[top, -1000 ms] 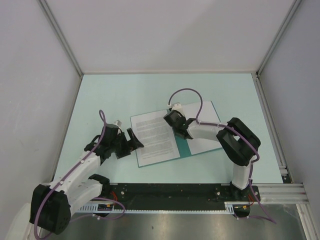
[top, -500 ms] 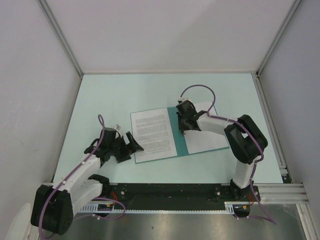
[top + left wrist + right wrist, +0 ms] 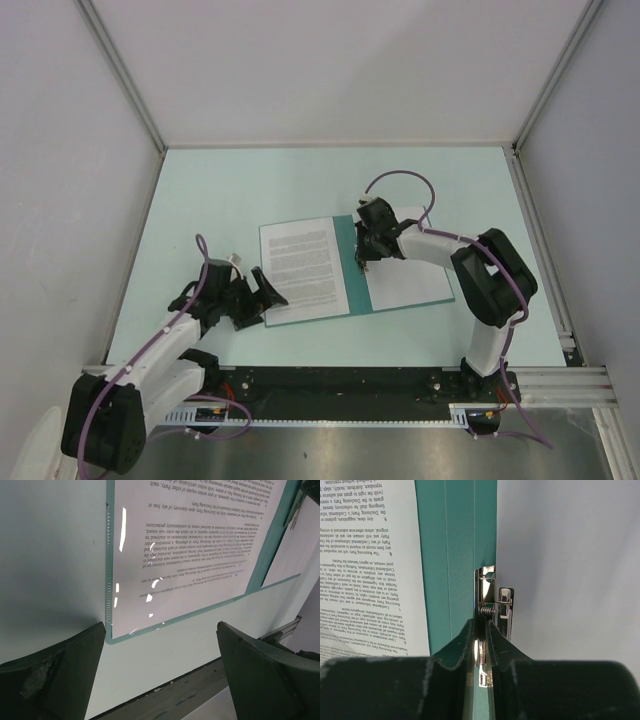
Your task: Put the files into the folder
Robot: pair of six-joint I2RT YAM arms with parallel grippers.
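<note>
The teal folder (image 3: pixel 347 262) lies open like a book mid-table. The printed file (image 3: pixel 302 262) rests on its left leaf and the nearly blank file (image 3: pixel 405 280) on its right leaf. My right gripper (image 3: pixel 362 262) points down at the spine. In the right wrist view it (image 3: pixel 480 625) is shut on the upright lever of the folder's metal spring clip (image 3: pixel 492 597), with teal card (image 3: pixel 455 555) to its left and blank paper (image 3: pixel 570 555) to its right. My left gripper (image 3: pixel 268 290) is open and holds nothing, just off the folder's near left corner (image 3: pixel 109 630).
The pale mint tabletop (image 3: pixel 230 190) surrounds the folder. Grey walls with metal corner rails (image 3: pixel 120 75) close in the left, back and right sides. The black base bar (image 3: pixel 330 385) of the arms runs along the near edge.
My right gripper has turned but stayed at the spine clip. The folder has turned slightly to lie squarer. The left gripper has drawn back a little and opened fully.
</note>
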